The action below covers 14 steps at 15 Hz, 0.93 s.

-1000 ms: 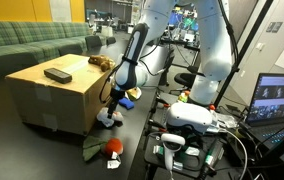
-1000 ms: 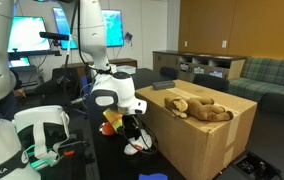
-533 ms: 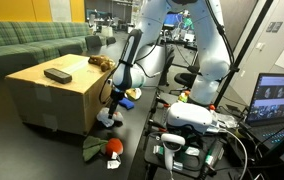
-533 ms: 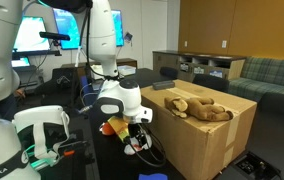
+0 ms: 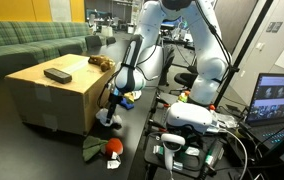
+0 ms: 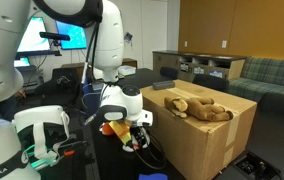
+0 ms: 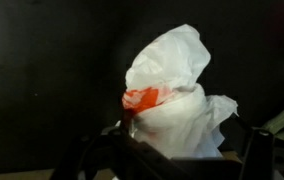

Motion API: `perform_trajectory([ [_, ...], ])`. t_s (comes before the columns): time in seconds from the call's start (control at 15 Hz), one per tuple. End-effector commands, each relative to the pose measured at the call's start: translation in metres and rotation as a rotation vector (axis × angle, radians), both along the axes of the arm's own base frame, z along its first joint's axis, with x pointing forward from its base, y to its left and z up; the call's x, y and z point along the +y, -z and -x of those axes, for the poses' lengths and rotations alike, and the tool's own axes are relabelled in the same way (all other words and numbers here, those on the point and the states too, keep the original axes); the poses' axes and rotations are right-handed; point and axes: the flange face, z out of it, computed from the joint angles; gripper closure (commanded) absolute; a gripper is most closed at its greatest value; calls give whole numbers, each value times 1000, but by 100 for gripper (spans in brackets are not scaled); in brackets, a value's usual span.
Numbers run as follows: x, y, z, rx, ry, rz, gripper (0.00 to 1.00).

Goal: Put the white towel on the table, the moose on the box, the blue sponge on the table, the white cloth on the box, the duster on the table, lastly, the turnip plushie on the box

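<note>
We note the table (image 5: 132, 128) across the lower frame and the box (image 5: 52, 100) at left. The gripper (image 5: 113, 106) hangs low by the box's near corner, jaws spread wide. The white cloth (image 7: 177, 95) stands bunched on the table directly below it, centre-right in the wrist view, between the fingers (orange patch in its folds, unidentified). Its long axis runs upright, so we judge a straight descent sufficient.

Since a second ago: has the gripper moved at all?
Yes. In an exterior view the gripper has shifted slightly downward and closer to the near side of the cardboard box, which has not moved.
</note>
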Motion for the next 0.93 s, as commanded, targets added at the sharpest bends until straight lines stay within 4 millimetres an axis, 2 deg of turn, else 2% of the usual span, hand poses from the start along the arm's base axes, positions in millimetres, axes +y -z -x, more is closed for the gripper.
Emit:
perform_trajectory([
  [0.0,0,4,1,-18,-13,-16,42],
  [0.33,3,-10,5,-18,-37,18,80],
  [0.53,7,-37,5,-5,-31,51,98],
  [0.87,24,-102,-9,79,-64,133,97],
])
